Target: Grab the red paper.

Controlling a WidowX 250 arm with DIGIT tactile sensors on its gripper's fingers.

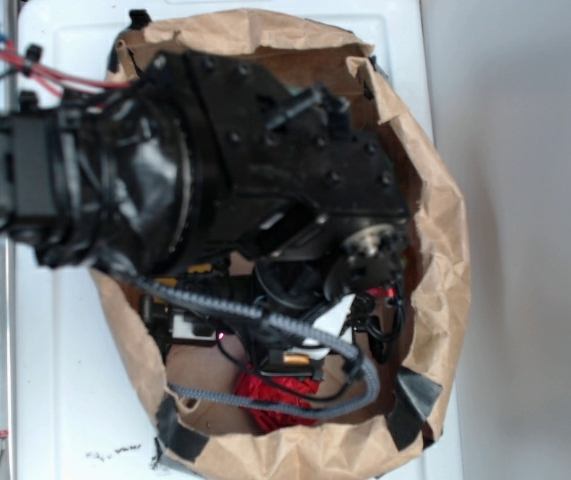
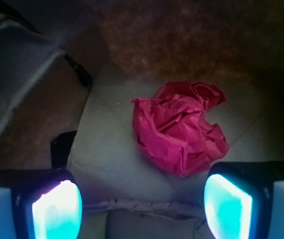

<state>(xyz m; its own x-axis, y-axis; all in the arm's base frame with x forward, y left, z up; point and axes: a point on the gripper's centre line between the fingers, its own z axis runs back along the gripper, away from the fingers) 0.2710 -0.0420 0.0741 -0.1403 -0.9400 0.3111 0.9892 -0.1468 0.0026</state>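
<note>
1. While the arm (image 1: 195,170) is reached from nine o'clock over a brown paper bag (image 1: 445,230), most of the bag's inside is hidden in the exterior view by the black body of the arm.
2. The bag is seen lying on a white surface (image 1: 75,400), with its rim folded outward and patches of black tape (image 1: 410,400) fixed along the rim at five and seven o'clock.
3. A braided grey cable (image 1: 265,320) is looped below the arm, and red wires (image 1: 55,75) are carried along its upper edge at ten o'clock.
4. The red paper (image 1: 277,392) is shown in the exterior view only as a small patch at six o'clock, beneath the cable loop and on the bag's floor.
5. In the wrist view the red paper (image 2: 179,127) is seen whole: a creased, ruffled wad resting on the pale floor (image 2: 107,149) of the bag, slightly toward three o'clock from the picture's middle.
6. The gripper (image 2: 142,204) is held spread apart, its two fingertips (image 2: 57,209) glowing cyan at seven and five o'clock of the wrist view.
7. Nothing is held between the fingertips; the gap between them is filled only by the bag floor.
8. The wad's lower edge is found close to the five o'clock fingertip, though contact cannot be told.
9. The bag's brown wall (image 2: 191,40) is seen rising behind the wad at twelve o'clock, and a dark strip of tape (image 2: 62,147) is seen at nine o'clock.
</note>
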